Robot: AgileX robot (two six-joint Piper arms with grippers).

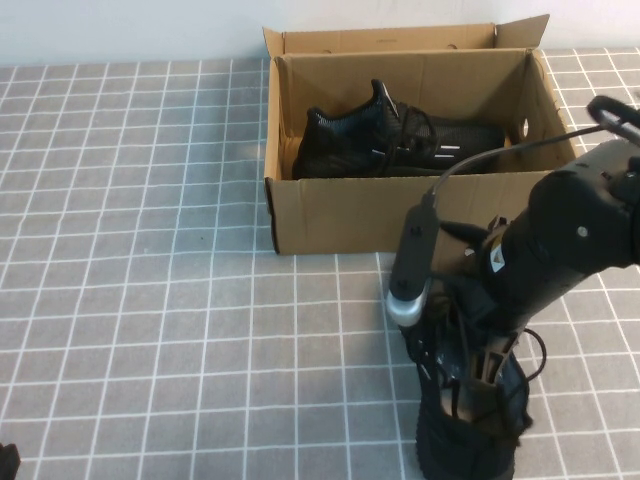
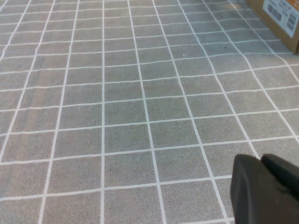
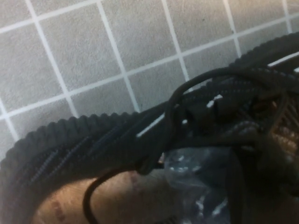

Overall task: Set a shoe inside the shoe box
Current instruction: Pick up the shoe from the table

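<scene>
The shoe (image 1: pixel 465 435), a black mesh sneaker, is near the table's front right, under my right arm. My right gripper (image 1: pixel 478 375) reaches down into its opening among the laces. The right wrist view is filled with the shoe's ribbed collar (image 3: pixel 93 144), its laces and tan insole. The brown cardboard shoe box (image 1: pixel 340 215) stands open at the back, just beyond the shoe. A matching second black sneaker (image 1: pixel 400 140) sits upright inside the box. My left gripper (image 2: pixel 264 161) is shut and empty, low over bare tiles at the front left (image 1: pixel 6 460).
The table is covered in a grey tiled cloth with white lines (image 1: pixel 150 250). The box's raised back flaps (image 1: pixel 400 38) stand at the far edge. A box corner with a barcode label (image 2: pixel 280 14) shows in the left wrist view.
</scene>
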